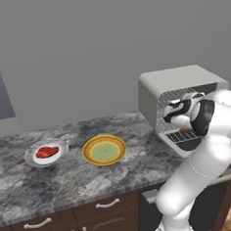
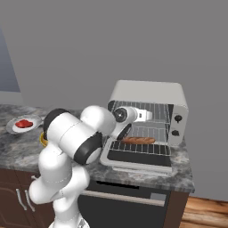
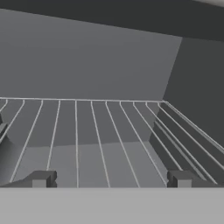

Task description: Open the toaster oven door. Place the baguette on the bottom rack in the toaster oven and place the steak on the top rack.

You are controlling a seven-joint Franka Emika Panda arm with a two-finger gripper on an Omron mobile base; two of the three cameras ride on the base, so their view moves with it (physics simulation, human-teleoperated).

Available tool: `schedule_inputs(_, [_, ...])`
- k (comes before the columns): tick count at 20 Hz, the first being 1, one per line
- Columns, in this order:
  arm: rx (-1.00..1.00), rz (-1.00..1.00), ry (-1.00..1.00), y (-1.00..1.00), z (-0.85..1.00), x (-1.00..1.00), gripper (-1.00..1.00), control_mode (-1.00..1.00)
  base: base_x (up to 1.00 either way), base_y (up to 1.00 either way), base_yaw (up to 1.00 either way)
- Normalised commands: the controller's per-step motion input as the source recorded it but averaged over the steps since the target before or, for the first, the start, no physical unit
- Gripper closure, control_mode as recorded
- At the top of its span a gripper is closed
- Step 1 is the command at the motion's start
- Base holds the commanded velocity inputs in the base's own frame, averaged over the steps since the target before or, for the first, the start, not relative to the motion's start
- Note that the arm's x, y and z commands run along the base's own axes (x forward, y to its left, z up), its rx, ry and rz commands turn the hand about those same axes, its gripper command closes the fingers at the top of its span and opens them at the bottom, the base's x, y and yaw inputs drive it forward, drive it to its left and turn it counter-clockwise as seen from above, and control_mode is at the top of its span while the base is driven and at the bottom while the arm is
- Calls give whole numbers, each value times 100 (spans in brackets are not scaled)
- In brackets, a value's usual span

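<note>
Now the end effector [image 3: 109,179], jaws wide and empty, sits inside the toaster oven [image 2: 149,95]; the steak [image 1: 46,152] lies well off to its left (baguette [image 2: 139,140] already on the bottom rack [image 2: 151,141]).

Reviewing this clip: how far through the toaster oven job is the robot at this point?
Done: the toaster oven door lies folded down, and the baguette rests on the bottom rack. In hand: nothing; the hand is open and empty inside the toaster oven, above a wire rack. Left: the steak sits on its white plate on the counter, not yet on the top rack.
</note>
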Motion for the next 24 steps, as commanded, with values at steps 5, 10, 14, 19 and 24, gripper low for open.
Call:
schedule_inputs(5, [0,0,0,-5,-35,24,-100,-100,0,0,0])
schedule_inputs(10, [0,0,0,-8,-40,13,-100,-100,0,0,0])
schedule_inputs(14, [0,0,0,-15,-36,1,-100,-100,0,0,0])
schedule_inputs(19, [0,0,0,-22,-31,0,-100,-100,0,0,0])
schedule_inputs(24, [0,0,4,-26,-33,0,-100,-100,0,0,0])
